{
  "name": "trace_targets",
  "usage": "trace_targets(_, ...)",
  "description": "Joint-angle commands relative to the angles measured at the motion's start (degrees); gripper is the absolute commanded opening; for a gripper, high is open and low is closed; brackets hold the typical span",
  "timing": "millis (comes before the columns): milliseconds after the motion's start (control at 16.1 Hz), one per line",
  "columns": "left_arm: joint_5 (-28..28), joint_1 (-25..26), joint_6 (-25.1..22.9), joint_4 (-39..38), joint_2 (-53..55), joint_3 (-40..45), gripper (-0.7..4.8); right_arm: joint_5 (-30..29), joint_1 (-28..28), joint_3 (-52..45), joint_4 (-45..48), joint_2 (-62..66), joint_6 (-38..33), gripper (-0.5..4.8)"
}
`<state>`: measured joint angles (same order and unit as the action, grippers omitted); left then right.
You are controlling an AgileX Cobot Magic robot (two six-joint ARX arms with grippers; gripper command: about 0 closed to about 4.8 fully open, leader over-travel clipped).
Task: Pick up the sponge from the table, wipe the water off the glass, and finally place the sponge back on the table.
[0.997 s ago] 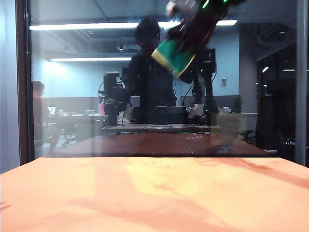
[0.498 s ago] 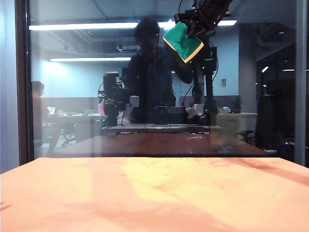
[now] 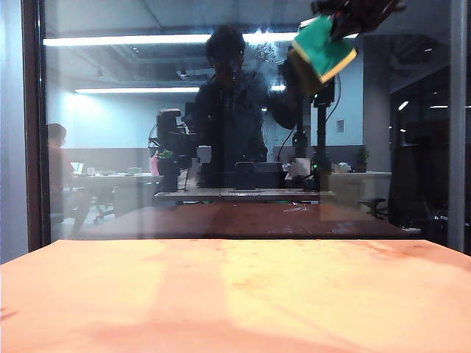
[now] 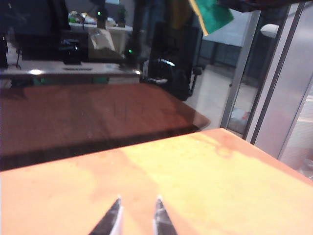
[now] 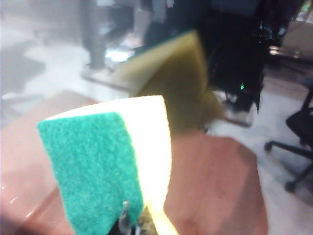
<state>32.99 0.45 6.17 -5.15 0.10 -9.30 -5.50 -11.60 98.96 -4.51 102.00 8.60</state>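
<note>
The sponge (image 3: 322, 42), green scouring face over pale yellow foam, is high up at the glass (image 3: 110, 184) on the right. My right gripper (image 3: 358, 10) is shut on it. In the right wrist view the sponge (image 5: 98, 166) fills the foreground, the right gripper (image 5: 131, 223) pinches its near end, and its far edge meets its dim mirrored image. A faint whitish haze of water (image 3: 259, 57) shows on the pane left of the sponge. My left gripper (image 4: 138, 211) hovers open and empty over the orange table (image 4: 220, 186), and the sponge (image 4: 211, 13) shows far above it.
A dark frame strip (image 3: 33, 132) runs up the left edge of the pane and a grey post (image 3: 458, 125) up the right. The pane mirrors an office, a standing person and a dark reddish tabletop. The orange table (image 3: 221, 301) spreads below.
My right gripper has carried the sponge to the right and slightly upward along the glass. The left gripper has stayed still.
</note>
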Motion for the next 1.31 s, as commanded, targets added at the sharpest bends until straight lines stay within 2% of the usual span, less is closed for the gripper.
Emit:
trace_targets(62,0.26,0.0,-0.15,0.98,0.04,-0.28,0.84,-1.05,1.01,-11.08,6.16,-5.11,-3.96,-0.09)
trace_targets(249,0.31,0.0,-0.15,1.01,0.04,-0.28,0.84,-1.05,1.16,-27.28,16.46,-11.39,-9.55,-0.09)
trace_targets(561,0.5,0.0,-0.13,1.01,0.04,-0.28,0.84,-0.74,1.16,-47.06,33.33,-16.61,-19.08,-0.09)
trace_targets(810,0.68,0.0,-0.13,0.98,0.04,-0.28,0.84,-0.66,1.16,-55.1,40.17,-16.68,-24.65,-0.09)
trace_targets(872,0.68,0.0,-0.15,0.98,0.04,-0.28,0.84,-2.58,1.11,-57.44,41.79,-16.63,-27.41,-0.09)
trace_targets(1121,0.7,0.0,-0.13,0.98,0.04,-0.28,0.84,-7.72,0.48,-58.69,38.18,-16.57,-31.19,-0.09)
trace_targets(1308,0.87,0.0,-0.11,0.98,0.04,-0.28,0.84,-7.76,-2.67,-61.48,38.38,-16.55,-32.59,-0.09)
